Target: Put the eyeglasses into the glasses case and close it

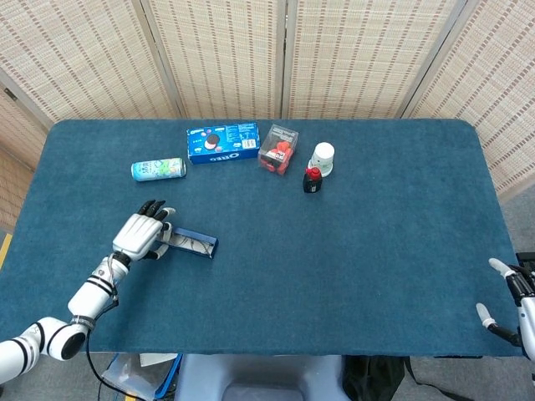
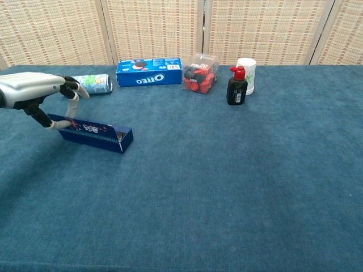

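Observation:
The blue glasses case [image 1: 194, 244] lies left of the table's middle, and its long blue side [image 2: 93, 134] faces the chest camera. Thin wire eyeglasses [image 1: 189, 242] show faintly inside it in the head view. The chest view hides them behind the raised lid. My left hand [image 1: 142, 236] grips the case's left end, with a finger on top and the thumb in front. My right hand [image 1: 512, 292] hangs at the table's front right edge, holding nothing, with its fingers apart.
Along the back stand a lying can [image 1: 158, 169], an Oreo box [image 1: 222, 142], a clear box of red items [image 1: 278, 149], a white cup [image 1: 323, 158] and a black bottle with a red cap [image 1: 313, 180]. Blue cloth covers the table [image 1: 368, 251].

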You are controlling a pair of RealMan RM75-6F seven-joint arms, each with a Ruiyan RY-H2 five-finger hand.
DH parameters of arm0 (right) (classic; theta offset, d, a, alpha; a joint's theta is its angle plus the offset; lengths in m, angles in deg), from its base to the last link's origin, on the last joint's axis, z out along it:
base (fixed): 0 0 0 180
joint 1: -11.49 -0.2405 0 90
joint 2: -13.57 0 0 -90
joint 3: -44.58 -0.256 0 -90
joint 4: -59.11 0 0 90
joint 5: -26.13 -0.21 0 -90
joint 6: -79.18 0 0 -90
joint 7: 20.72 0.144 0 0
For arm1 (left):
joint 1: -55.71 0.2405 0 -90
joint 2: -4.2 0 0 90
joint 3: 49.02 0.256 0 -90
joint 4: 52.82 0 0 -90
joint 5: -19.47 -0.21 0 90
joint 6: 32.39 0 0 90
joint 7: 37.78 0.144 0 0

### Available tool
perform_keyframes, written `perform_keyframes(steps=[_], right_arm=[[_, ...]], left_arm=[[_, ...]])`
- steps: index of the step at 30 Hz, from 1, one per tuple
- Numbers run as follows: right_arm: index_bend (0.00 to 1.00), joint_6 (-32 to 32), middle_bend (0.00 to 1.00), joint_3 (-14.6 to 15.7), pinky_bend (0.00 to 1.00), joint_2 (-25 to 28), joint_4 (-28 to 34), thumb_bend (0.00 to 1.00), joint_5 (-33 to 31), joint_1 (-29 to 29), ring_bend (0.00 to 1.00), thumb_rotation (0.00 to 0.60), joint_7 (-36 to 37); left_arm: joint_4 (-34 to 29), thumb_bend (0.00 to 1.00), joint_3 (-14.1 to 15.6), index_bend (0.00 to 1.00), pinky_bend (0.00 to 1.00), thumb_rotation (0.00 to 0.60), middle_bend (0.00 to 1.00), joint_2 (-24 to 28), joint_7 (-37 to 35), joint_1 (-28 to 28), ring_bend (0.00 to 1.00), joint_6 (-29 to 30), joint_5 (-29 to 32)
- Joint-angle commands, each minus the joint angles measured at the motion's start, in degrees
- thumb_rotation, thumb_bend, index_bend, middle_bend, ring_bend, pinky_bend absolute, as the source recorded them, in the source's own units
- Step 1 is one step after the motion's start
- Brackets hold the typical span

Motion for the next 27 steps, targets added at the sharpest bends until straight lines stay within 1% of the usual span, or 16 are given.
perform_keyframes(steps=[1, 5, 13, 22, 25, 27], right_arm=[[0.16, 0.0, 0.24, 0.0, 0.07, 0.0, -0.1, 0.30, 0.0, 0.0, 0.16, 0.600, 0.1], [0.16, -0.1, 0.24, 0.1, 0.07, -0.1, -0.3, 0.30, 0.0, 0.2, 0.16, 0.600, 0.2], [0.16, -0.1, 0.24, 0.1, 0.07, -0.2, -0.6, 0.30, -0.2, 0.3, 0.16, 0.600, 0.6], [0.16, 0.0, 0.24, 0.1, 0.07, -0.2, -1.0, 0.30, -0.5, 0.4, 0.16, 0.600, 1.1], [0.16, -0.1, 0.24, 0.1, 0.07, -0.2, -1.2, 0.30, -0.5, 0.5, 0.16, 0.600, 1.3], [0.16, -0.1, 0.24, 0.1, 0.07, -0.1, -1.3, 0.30, -0.6, 0.6, 0.16, 0.600, 1.4]], left_arm=[[1.1, 0.45, -1.6, 0.58, 0.00, 0.600, 0.18, -0.8, 2.4, -1.3, 0.03, -2.5, 4.2], [1.9, 0.45, -2.6, 0.54, 0.00, 0.600, 0.16, -1.4, 4.8, -2.5, 0.03, -4.6, 8.6], [3.8, 0.45, -4.2, 0.50, 0.00, 0.600, 0.16, -3.5, 9.7, -4.9, 0.03, -6.3, 16.4], [8.6, 0.44, -4.8, 0.48, 0.00, 0.600, 0.16, -7.1, 14.2, -7.5, 0.02, -7.1, 23.8], [10.0, 0.44, -5.1, 0.41, 0.00, 0.600, 0.14, -8.5, 15.3, -7.9, 0.00, -6.0, 25.5], [10.6, 0.43, -5.2, 0.32, 0.00, 0.600, 0.12, -9.3, 16.2, -8.1, 0.00, -5.3, 26.6]])
